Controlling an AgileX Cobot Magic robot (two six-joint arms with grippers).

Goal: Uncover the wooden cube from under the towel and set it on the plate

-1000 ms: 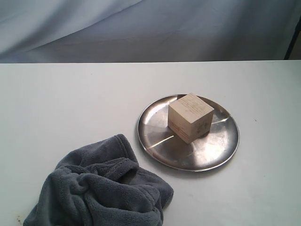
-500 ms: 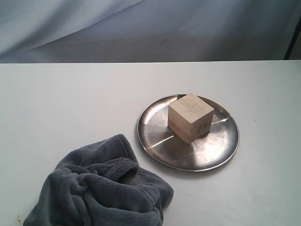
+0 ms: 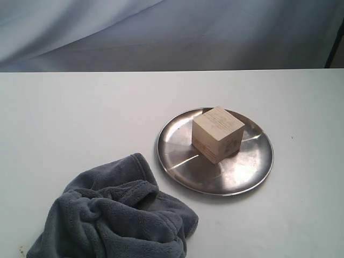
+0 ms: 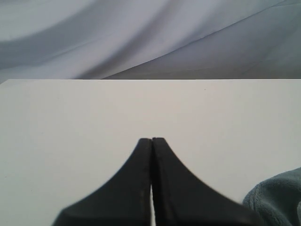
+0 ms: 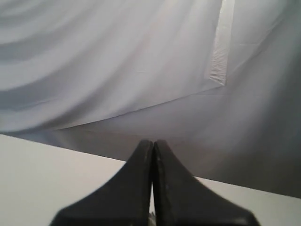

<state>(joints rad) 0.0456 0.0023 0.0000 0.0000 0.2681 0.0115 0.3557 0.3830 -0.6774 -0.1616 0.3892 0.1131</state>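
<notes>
The left jaws are pressed together and empty, over the bare desk (image 4: 70, 117), with an edge of the towel (image 4: 277, 197) near them. The right jaws are likewise closed on nothing, facing the grey curtain (image 5: 117, 70). The cube (image 3: 217, 134) sits on the plate (image 3: 244, 169). The towel lies crumpled just beside the plate.

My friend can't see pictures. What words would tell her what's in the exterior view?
A pale wooden cube sits on a shiny round metal plate, right of the middle of a white table. A crumpled dark grey fluffy towel lies beside the plate at the lower left of the picture, and grey-blue fabric hangs behind the table.
</notes>
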